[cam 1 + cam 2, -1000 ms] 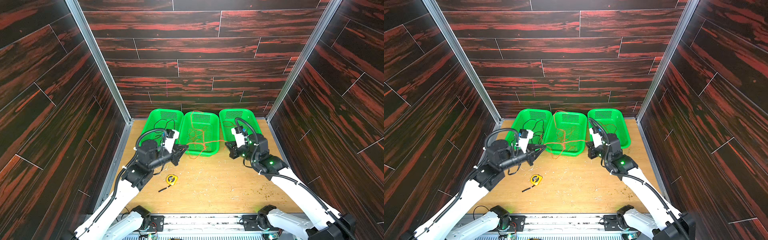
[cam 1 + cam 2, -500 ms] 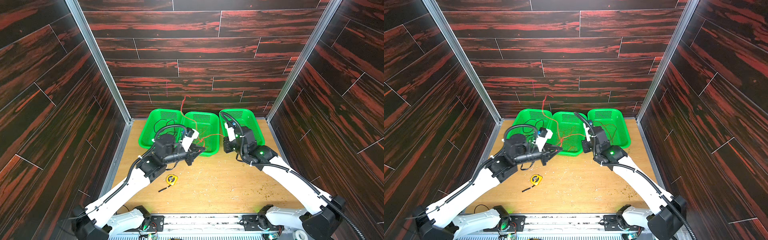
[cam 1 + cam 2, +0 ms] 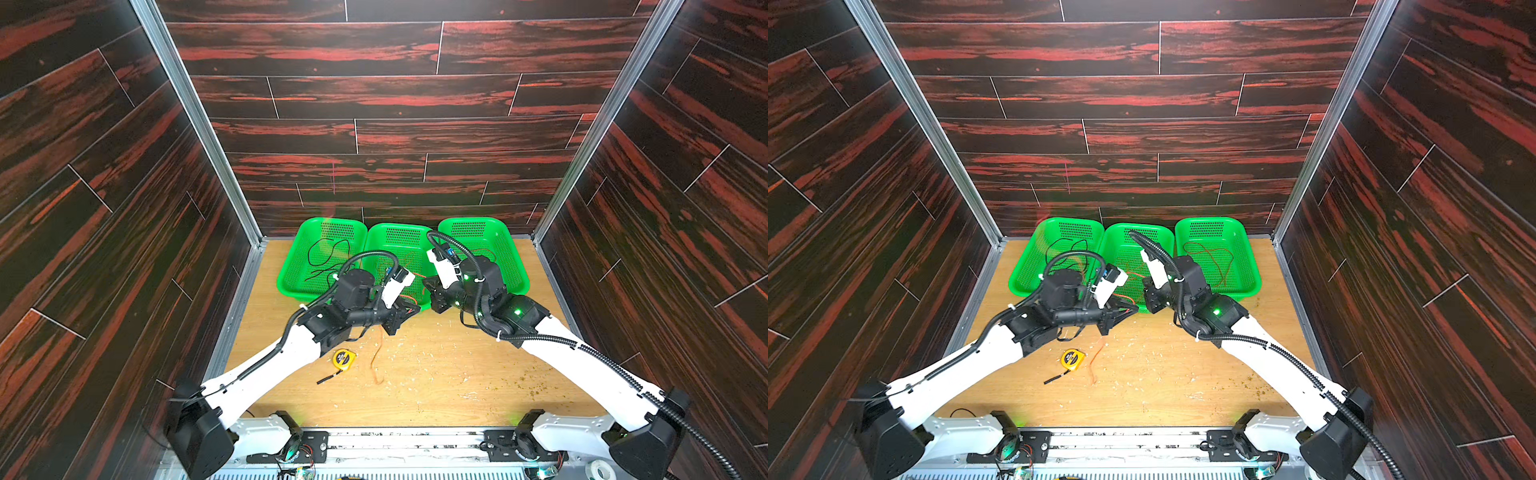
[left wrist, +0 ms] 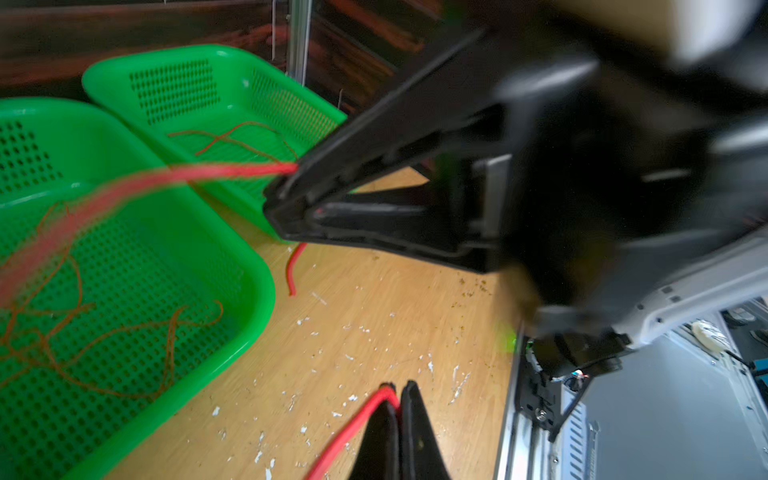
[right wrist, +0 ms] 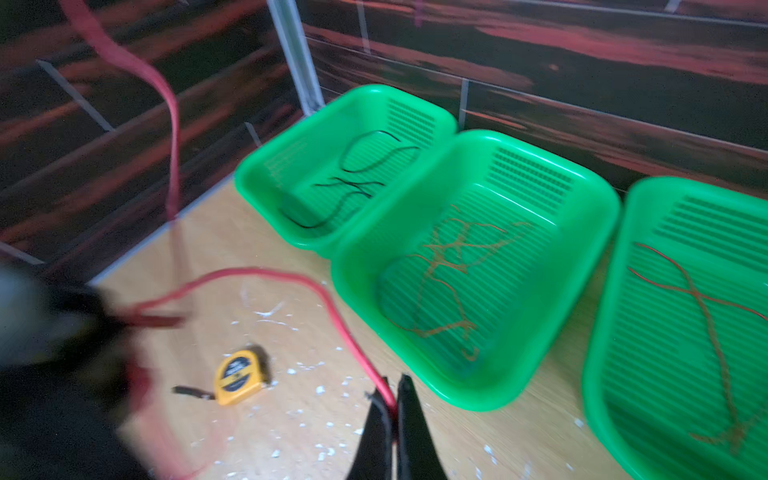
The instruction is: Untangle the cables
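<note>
Left hand [image 4: 399,386] and right hand [image 5: 395,380] each clench the red cable [image 5: 266,271]. Both top views show its tail running twelve-to-six o'clock; only wrist views show the pinches.

The left arm [image 3: 266,370] and right arm [image 3: 582,361] both reach forward and angle inward. The left gripper [image 4: 397,388] has its jaws pressed together on the red cable [image 5: 332,299]. Just ahead of those jaws, the right gripper [image 5: 392,384] clamps the same cable, and the 2 grippers point toward each other.
</note>
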{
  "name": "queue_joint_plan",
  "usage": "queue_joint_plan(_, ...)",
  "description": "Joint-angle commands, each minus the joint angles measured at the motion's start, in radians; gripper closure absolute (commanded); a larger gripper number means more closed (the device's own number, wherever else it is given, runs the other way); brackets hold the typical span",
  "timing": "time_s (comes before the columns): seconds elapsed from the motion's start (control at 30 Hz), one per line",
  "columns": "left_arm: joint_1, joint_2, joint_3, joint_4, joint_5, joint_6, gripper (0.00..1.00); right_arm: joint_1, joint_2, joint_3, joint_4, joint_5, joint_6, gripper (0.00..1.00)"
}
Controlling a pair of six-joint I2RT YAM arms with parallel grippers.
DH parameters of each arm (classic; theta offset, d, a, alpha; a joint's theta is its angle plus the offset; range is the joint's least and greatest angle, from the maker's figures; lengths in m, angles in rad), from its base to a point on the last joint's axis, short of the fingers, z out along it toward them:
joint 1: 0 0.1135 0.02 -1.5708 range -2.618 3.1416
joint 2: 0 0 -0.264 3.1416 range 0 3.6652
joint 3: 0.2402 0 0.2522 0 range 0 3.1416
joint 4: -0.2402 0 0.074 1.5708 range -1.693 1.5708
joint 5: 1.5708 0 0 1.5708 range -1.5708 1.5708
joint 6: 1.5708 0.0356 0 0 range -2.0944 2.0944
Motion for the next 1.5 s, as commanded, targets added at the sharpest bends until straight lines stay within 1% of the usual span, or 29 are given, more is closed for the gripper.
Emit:
queue_joint_plan(0.0, -0.008, 0.006, -0.012, 0.036, -0.086, 0.004, 1.0, 0.021, -0.054, -0.001, 0.064, -0.144, 0.013, 1.0)
queue_joint_plan(0.07, -0.007, -0.012, -0.026, 0.046, -0.161, -0.003, 1.0, 0.022, -0.055, -0.001, 0.025, -0.131, 0.014, 1.0)
queue_joint_plan(0.13, -0.006, -0.039, -0.046, 0.075, -0.245, -0.009, 1.0, 0.021, -0.057, -0.009, -0.006, -0.158, 0.01, 1.0)
queue_joint_plan(0.2, -0.007, -0.063, -0.073, 0.13, -0.303, -0.008, 1.0, 0.023, -0.049, -0.017, -0.026, -0.173, 0.026, 1.0)
queue_joint_plan(0.23, -0.007, -0.073, -0.085, 0.164, -0.312, -0.008, 0.9, 0.02, -0.039, -0.019, -0.038, -0.166, 0.031, 1.0)
queue_joint_plan(0.27, -0.007, -0.08, -0.092, 0.19, -0.287, -0.006, 0.7, 0.019, -0.028, -0.019, -0.051, -0.141, 0.045, 1.0)
queue_joint_plan(0.3, -0.008, -0.085, -0.091, 0.195, -0.264, -0.003, 0.59, 0.016, -0.02, -0.018, -0.06, -0.115, 0.054, 1.0)
queue_joint_plan(0.33, -0.011, -0.087, -0.085, 0.186, -0.231, -0.005, 0.5, 0.009, -0.014, -0.017, -0.064, -0.098, 0.066, 1.0)
queue_joint_plan(0.4, -0.021, -0.098, -0.078, 0.137, -0.19, 0.016, 0.37, -0.012, -0.015, -0.023, -0.05, -0.067, 0.085, 1.0)
queue_joint_plan(0.43, -0.027, -0.111, -0.075, 0.1, -0.181, 0.04, 0.34, -0.021, -0.018, -0.024, -0.042, -0.06, 0.083, 1.0)
queue_joint_plan(0.6, -0.032, -0.244, -0.111, -0.073, -0.167, 0.137, 0.3, -0.066, -0.014, 0.006, -0.056, -0.02, 0.028, 1.0)
queue_joint_plan(0.7, -0.032, -0.316, -0.09, -0.216, -0.183, 0.209, 0.29, -0.089, 0.005, 0.029, -0.077, -0.025, -0.022, 1.0)
queue_joint_plan(0.73, -0.032, -0.337, -0.073, -0.261, -0.216, 0.221, 0.31, -0.089, 0.008, 0.032, -0.083, -0.032, -0.055, 1.0)
queue_joint_plan(0.8, -0.031, -0.37, -0.037, -0.315, -0.299, 0.233, 0.38, -0.088, 0.006, 0.026, -0.085, -0.049, -0.099, 1.0)
queue_joint_plan(0.87, -0.029, -0.379, 0.003, -0.323, -0.354, 0.28, 0.4, -0.088, -0.003, 0.014, -0.083, -0.063, -0.136, 1.0)
queue_joint_plan(0.97, -0.011, -0.3, 0.12, -0.391, -0.353, 0.355, 0.4, -0.084, -0.009, -0.005, -0.084, -0.09, -0.193, 1.0)
queue_joint_plan(1.03, -0.001, -0.213, 0.217, -0.448, -0.321, 0.399, 0.4, -0.075, -0.017, -0.014, -0.08, -0.106, -0.222, 1.0)
queue_joint_plan(1.1, 0.009, -0.135, 0.275, -0.463, -0.273, 0.425, 0.41, -0.061, -0.024, -0.021, -0.074, -0.118, -0.246, 1.0)
queue_joint_plan(1.2, 0.027, -0.055, 0.318, -0.454, -0.198, 0.42, 0.41, -0.042, -0.036, -0.039, -0.052, -0.129, -0.267, 1.0)
queue_joint_plan(1.3, 0.034, -0.005, 0.34, -0.433, -0.152, 0.397, 0.41, -0.032, -0.046, -0.05, -0.034, -0.127, -0.27, 1.0)
queue_joint_plan(1.47, 0.052, 0.036, 0.329, -0.389, -0.142, 0.351, 0.4, -0.019, -0.064, -0.076, -0.002, -0.145, -0.303, 1.0)
